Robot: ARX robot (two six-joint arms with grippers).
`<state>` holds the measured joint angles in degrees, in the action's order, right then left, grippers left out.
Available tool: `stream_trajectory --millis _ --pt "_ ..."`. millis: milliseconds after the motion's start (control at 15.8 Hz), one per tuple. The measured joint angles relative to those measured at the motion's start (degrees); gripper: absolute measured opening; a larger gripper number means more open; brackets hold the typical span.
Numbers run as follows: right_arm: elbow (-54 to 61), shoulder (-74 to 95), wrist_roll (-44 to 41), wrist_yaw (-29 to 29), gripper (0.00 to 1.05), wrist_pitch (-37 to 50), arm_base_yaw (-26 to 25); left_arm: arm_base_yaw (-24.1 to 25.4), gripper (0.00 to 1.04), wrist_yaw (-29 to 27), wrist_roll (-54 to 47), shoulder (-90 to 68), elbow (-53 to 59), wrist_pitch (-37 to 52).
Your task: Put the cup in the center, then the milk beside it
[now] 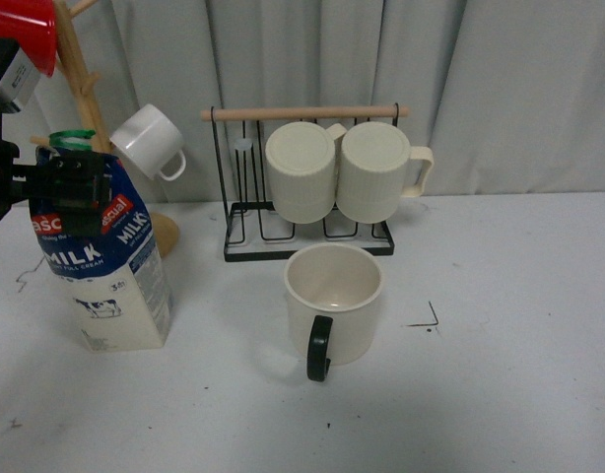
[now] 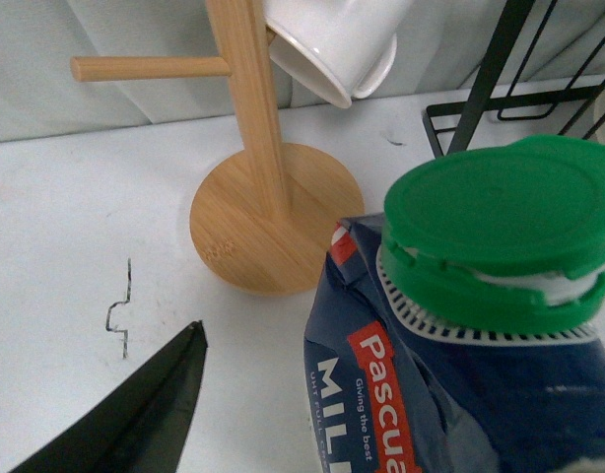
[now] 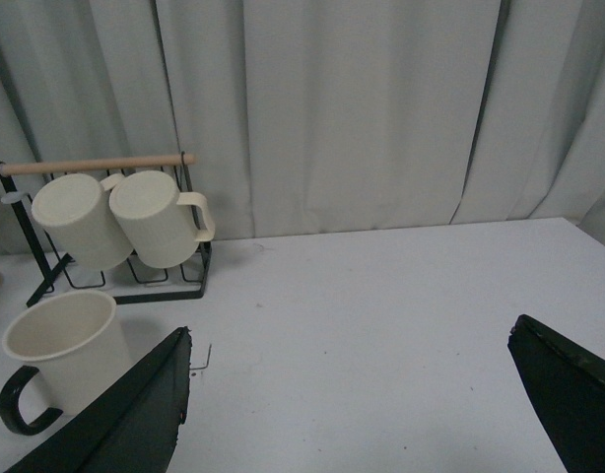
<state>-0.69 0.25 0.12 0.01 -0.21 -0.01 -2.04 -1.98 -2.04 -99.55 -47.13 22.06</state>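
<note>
— Where's the milk?
— The blue-and-cream "Pascual" MILK carton stands left of the wide cream dark-handled mug (mid-table). My left claw gapes at its green-capped top; right claw gapes too.

Front faces curtain, right wrist shares cup

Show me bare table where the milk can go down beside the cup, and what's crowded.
Widest free patch: right of the cup, out to the table's right edge, with only a small pen mark. A narrower bare strip lies between the milk and the cup. Crowded: behind the cup, the wire rack; back left, the wooden mug tree.
</note>
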Motion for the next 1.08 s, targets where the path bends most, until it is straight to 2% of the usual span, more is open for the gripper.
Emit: stream_trajectory --millis 254,444,507,634,825,1078 --pt "0.0 0.0 0.0 0.0 0.98 0.0 0.0 -0.9 0.46 -0.4 1.4 -0.2 0.0 -0.2" --pt "0.0 0.0 0.0 0.0 0.98 0.0 0.0 -2.0 0.12 -0.8 2.1 0.0 0.0 -0.7" --pt "0.0 0.0 0.0 0.0 0.98 0.0 0.0 -2.3 0.05 -1.5 2.8 0.3 0.0 -1.1" --pt "0.0 0.0 0.0 0.0 0.98 0.0 0.0 -3.6 0.04 -2.8 3.8 1.4 0.2 -1.9" --pt "0.0 0.0 0.0 0.0 0.98 0.0 0.0 -8.5 0.03 -5.2 6.2 4.6 1.5 -4.1" --pt "0.0 0.0 0.0 0.0 0.98 0.0 0.0 -13.6 0.03 -5.7 8.2 5.9 1.0 -3.5"
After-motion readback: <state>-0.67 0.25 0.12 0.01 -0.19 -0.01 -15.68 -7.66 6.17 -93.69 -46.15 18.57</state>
